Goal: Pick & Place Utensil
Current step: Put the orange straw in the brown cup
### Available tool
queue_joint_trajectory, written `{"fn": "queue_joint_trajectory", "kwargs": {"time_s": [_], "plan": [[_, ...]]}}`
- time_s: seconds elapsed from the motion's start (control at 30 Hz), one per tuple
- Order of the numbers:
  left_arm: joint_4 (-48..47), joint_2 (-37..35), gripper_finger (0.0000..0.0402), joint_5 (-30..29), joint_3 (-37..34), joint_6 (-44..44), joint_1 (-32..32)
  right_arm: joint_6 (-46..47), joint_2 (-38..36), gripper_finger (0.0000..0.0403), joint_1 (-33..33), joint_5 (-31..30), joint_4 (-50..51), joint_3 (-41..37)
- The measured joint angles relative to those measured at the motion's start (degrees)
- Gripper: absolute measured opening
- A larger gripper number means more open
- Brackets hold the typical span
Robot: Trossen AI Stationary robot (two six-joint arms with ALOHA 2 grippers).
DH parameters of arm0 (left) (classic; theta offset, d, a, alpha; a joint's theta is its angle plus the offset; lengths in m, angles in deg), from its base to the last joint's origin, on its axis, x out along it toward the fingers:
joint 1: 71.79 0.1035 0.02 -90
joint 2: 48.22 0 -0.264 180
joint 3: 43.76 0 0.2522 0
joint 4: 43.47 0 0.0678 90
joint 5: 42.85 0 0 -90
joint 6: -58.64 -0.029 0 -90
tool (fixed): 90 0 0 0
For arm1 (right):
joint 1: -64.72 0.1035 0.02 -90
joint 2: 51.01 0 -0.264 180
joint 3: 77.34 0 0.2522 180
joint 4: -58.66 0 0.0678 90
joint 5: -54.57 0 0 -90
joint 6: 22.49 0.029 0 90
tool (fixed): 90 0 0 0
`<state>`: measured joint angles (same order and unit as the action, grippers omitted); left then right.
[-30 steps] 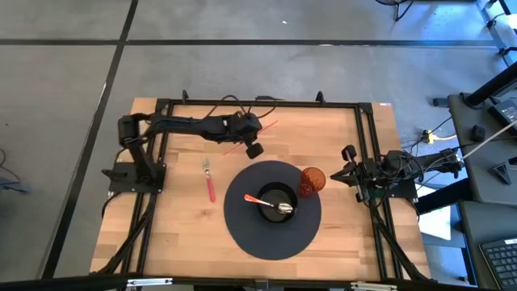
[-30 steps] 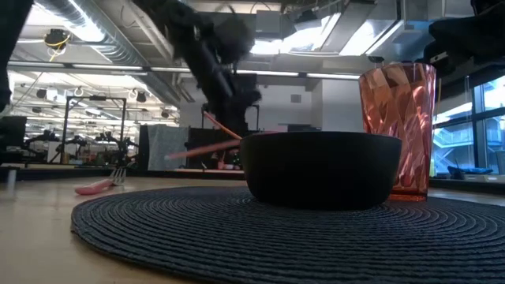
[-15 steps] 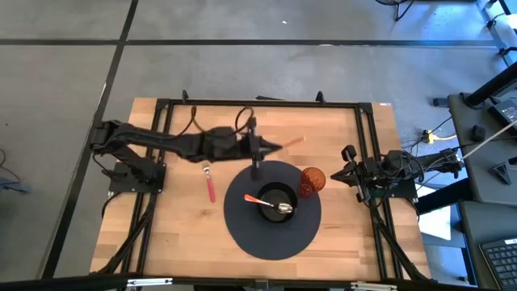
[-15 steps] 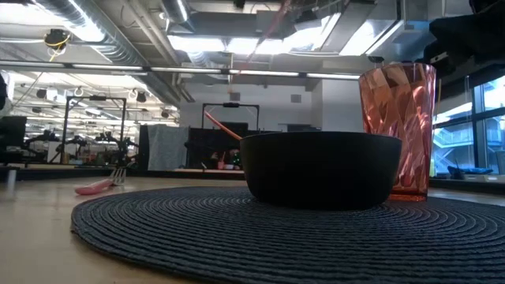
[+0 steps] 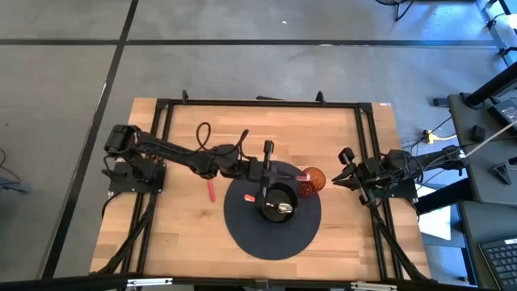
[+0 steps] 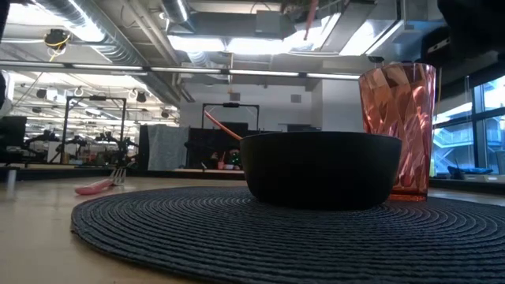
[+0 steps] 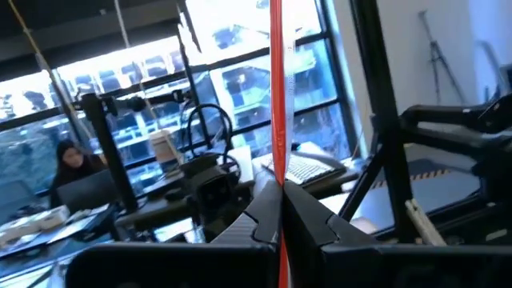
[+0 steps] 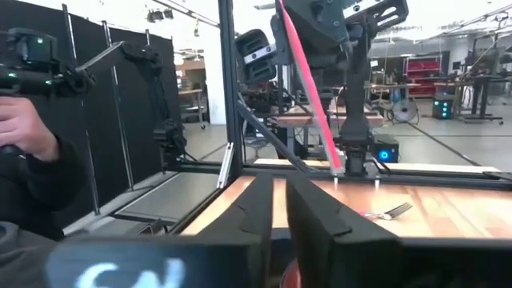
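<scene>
A thin pink utensil (image 7: 277, 96) stands nearly upright in my left gripper (image 7: 280, 192), which is shut on it. In the high view that gripper (image 5: 295, 174) hangs over the far part of the round dark placemat (image 5: 242, 230), between the black bowl (image 5: 279, 202) and the orange cup (image 5: 313, 183), pointing level toward the table's right edge. The right wrist view shows the utensil (image 8: 320, 112) slanting down below the left gripper. My right gripper (image 8: 280, 188) waits at the table's right edge with a narrow gap between its fingers and nothing in it. My left gripper pinches the pink utensil's shaft (image 7: 278, 172) between its two fingers (image 7: 312, 220). The fingers come in level from the table's left and lie across the utensil. It is lifted clear of everything, nearly upright and a little tilted, with its lower end (image 8: 338, 166) hanging below the fingers.
A metal spoon with a red handle (image 5: 250, 197) lies in the bowl. A pink-handled fork (image 5: 211, 191) lies on the wood left of the placemat, partly under the left arm. Black frame rails (image 5: 367, 129) run along the table's edges. A person's hand (image 8: 28, 132) shows beyond the table.
My left gripper has swung from the table's far side toward the near and right, over the placemat up to the cup, rising and tipping from pointing down to level. The pink utensil has gone with it, turning from a flat slant to nearly upright.
</scene>
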<state>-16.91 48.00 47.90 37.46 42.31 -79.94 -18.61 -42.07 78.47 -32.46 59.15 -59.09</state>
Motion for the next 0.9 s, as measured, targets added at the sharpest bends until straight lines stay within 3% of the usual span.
{"fn": "queue_joint_trajectory", "kwargs": {"time_s": [0.43,0.9], "plan": [[5.5,2.3,0.0002,4.9,0.0,3.3,-2.8,-5.1,21.7,0.0185,3.9,-1.8,-26.0,0.5],[2.6,4.3,0.0002,4.8,0.1,2.1,-4.9,-13.6,47.9,0.0201,7.5,-6.0,-25.3,18.0]]}}
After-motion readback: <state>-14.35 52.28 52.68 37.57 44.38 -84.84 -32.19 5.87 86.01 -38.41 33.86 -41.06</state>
